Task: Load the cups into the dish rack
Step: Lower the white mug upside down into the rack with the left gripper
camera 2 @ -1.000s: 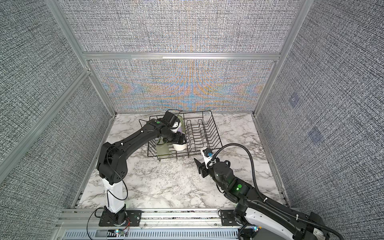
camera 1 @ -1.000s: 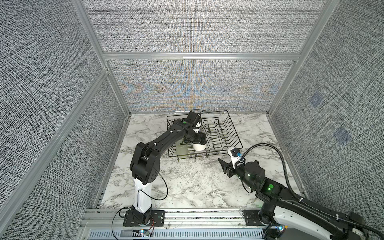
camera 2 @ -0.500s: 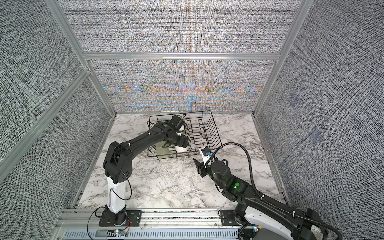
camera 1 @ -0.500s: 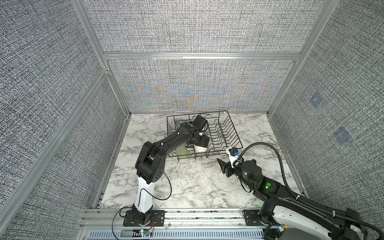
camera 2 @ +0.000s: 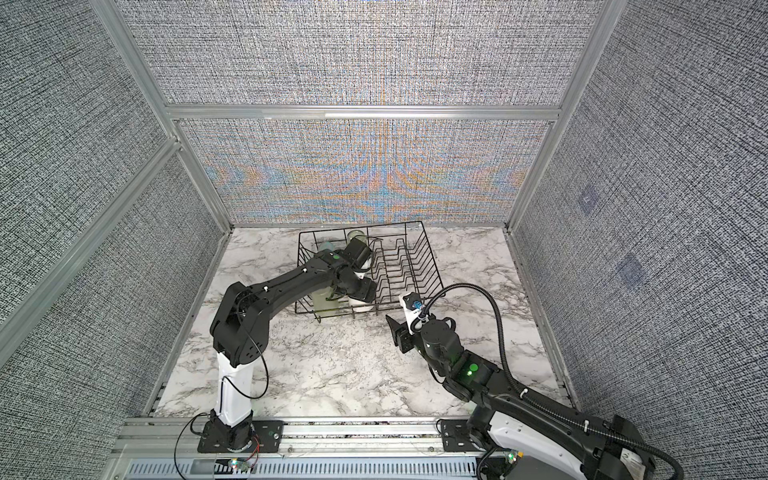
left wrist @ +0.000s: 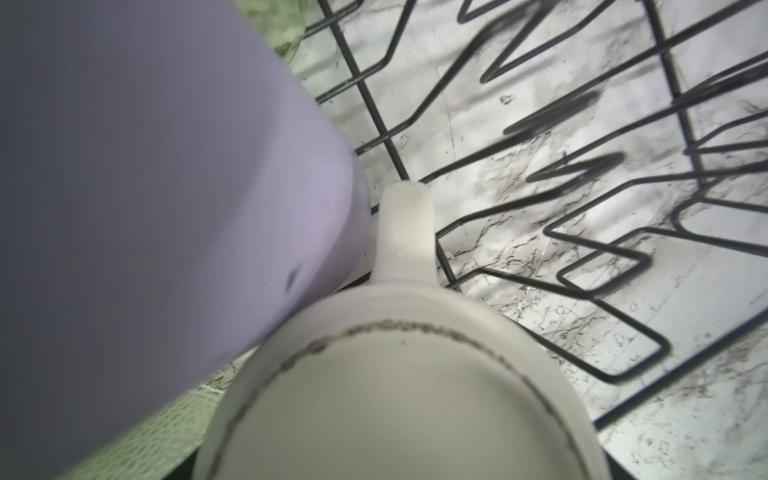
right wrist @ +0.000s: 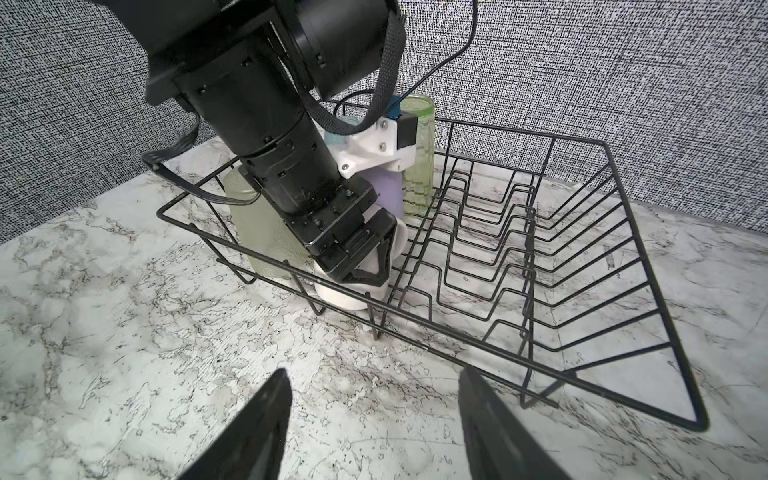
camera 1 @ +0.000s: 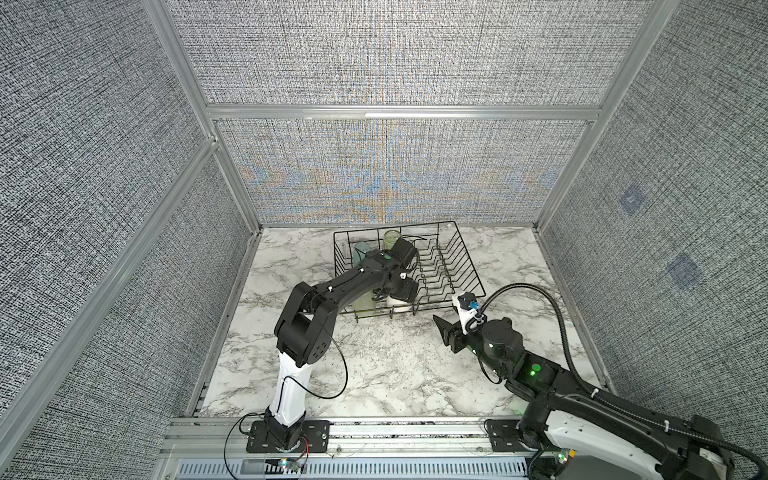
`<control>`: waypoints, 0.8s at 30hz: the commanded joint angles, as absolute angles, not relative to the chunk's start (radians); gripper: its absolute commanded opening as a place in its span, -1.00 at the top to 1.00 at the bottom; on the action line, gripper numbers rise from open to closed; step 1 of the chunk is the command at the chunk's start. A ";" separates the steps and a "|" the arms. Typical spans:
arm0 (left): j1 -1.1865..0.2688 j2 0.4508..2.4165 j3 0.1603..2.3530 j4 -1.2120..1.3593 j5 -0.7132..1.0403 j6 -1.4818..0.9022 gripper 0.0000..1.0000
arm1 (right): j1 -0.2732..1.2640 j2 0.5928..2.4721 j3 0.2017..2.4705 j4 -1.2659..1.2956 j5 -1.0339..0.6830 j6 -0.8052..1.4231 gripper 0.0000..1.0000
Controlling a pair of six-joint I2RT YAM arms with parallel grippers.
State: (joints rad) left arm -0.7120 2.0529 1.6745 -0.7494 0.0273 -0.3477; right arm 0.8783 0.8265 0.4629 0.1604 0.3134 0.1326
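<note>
The left gripper (right wrist: 357, 274) is reaching down into the left end of the dish rack (camera 1: 446, 266). Its jaws are standing wide and clasping the sides of an upside-down white cup (right wrist: 345, 297) that is resting on the rack's floor wires. The rack is sitting at the back of the marble table (right wrist: 124, 332).

Other cups are crowding that spot. A lilac cup (left wrist: 145, 187) is pressing close against the white one, and a frosted pale green cup (right wrist: 257, 232) is standing just beside it at the near corner. A tall clear green cup (right wrist: 417, 158) and a light blue cup (camera 1: 360, 249) are standing at the far side. The upright plate wires are rising right beside the white cup. In both top views the left arm is covering most of these cups.

The right gripper (right wrist: 374, 374) is hovering over bare table in front of the rack, jaws apart and holding nothing.
</note>
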 commanded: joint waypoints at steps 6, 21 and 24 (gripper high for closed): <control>-0.725 2.032 1.665 -0.710 0.005 -0.344 -0.29 | 0.879 0.825 0.468 0.140 0.323 0.149 -0.28; -0.747 1.992 1.624 -0.715 -0.010 -0.375 -0.50 | 0.876 0.827 0.446 0.173 0.322 0.155 -0.28; -0.749 1.991 1.607 -0.703 -0.027 -0.386 -0.55 | 0.877 0.831 0.449 0.173 0.320 0.152 -0.28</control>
